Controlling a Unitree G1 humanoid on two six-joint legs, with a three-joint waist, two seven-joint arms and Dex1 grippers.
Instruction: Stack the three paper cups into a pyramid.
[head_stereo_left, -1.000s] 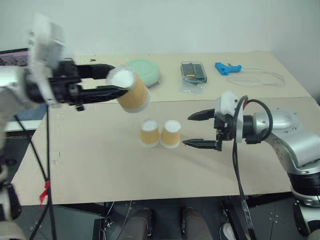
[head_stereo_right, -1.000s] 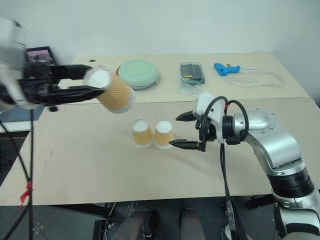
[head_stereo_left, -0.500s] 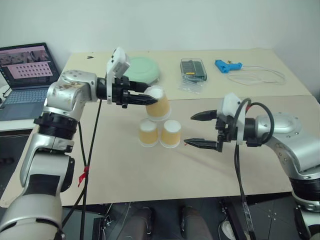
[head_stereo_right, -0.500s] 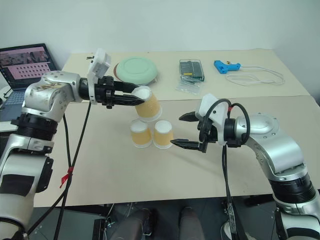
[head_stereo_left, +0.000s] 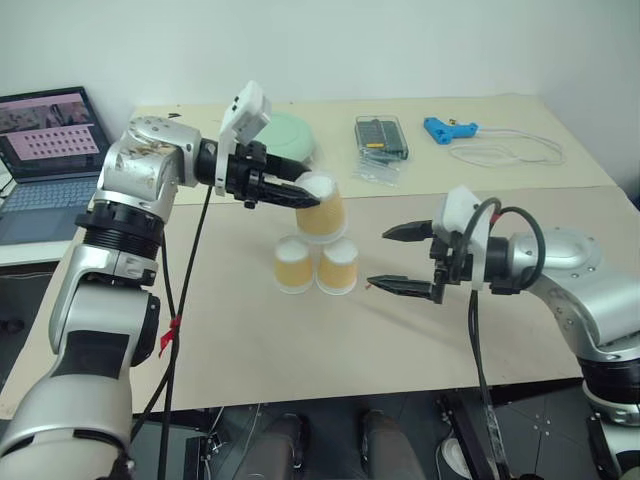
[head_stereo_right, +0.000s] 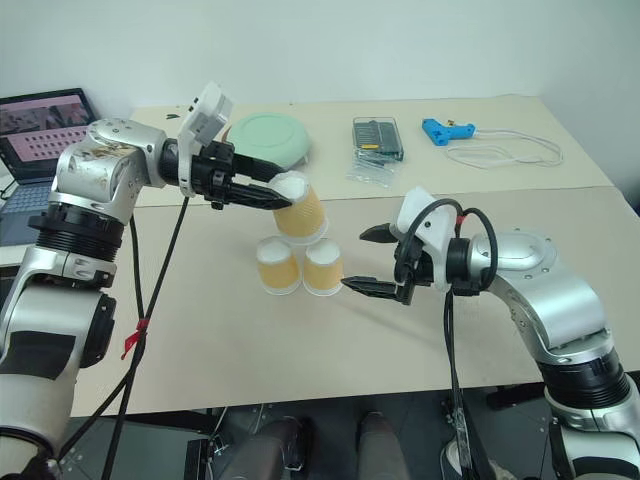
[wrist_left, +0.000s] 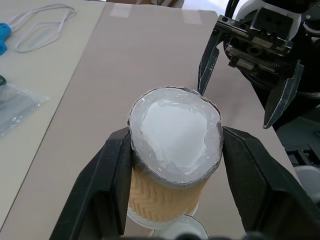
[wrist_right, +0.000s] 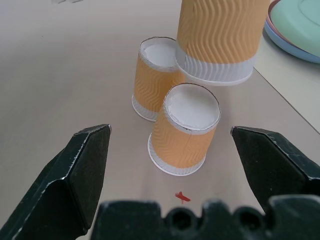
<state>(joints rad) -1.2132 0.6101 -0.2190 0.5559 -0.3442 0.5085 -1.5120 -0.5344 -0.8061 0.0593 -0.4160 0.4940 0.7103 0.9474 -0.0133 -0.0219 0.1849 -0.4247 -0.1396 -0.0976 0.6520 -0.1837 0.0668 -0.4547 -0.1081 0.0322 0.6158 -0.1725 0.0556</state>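
My right claw (head_stereo_left: 402, 258) hangs with fingers spread wide, just beside the two base cups (head_stereo_left: 316, 266), which stand upside down, touching, on the surface (head_stereo_left: 240, 340). Beyond them, my left claw (head_stereo_left: 305, 192) is clamped on the third cup (head_stereo_left: 322, 210), directly above the pair.

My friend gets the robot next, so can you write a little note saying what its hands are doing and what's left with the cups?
Left gripper: shut on the third cup, held upside down just above the other two.
Right gripper: open, holding nothing, beside the pair.
Two base cups stand upside down, side by side on the table.
Done: base row set, top cup brought over it.
Left: settle the cup on both bases, let go, and draw the left gripper back without knocking them.
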